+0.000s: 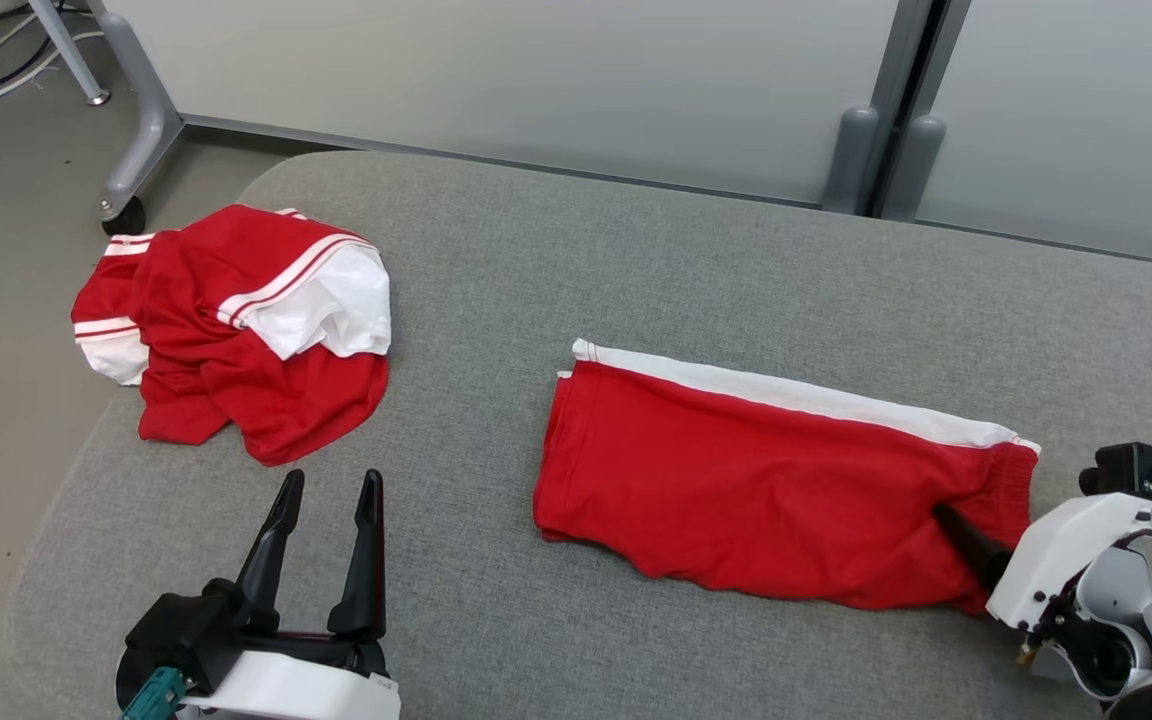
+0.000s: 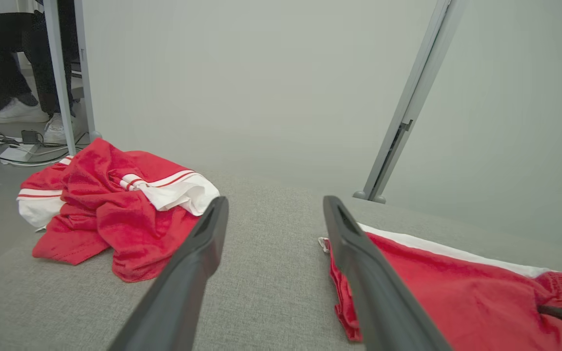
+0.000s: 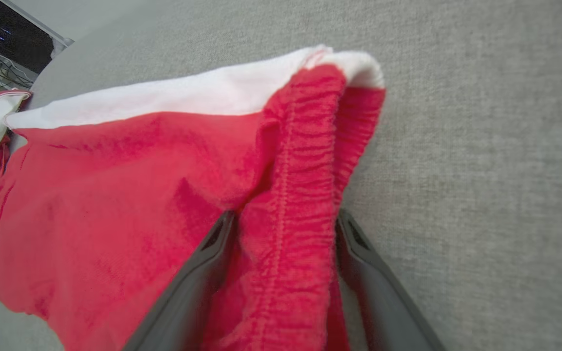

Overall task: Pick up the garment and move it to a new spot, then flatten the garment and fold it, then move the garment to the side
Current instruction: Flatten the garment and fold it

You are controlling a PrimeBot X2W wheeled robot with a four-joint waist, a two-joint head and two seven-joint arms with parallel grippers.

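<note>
Head view: crumpled garment point(image 1: 236, 330) near left fingers point(image 1: 366, 550) (spread, empty); right fingers point(image 1: 971, 545), apart, straddle folded shorts point(image 1: 766, 480)

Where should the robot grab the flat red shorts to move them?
At the gathered waistband, coming from the right end of the shorts. That band is thick and bunched, rising off the grey cushion, so it is probably easier to pinch than the flat cloth. The open right gripper straddles it now.

red shorts point(image 1: 776, 480) | folded flat | white side stripe | on grey cushion point(image 1: 636, 250)
</note>
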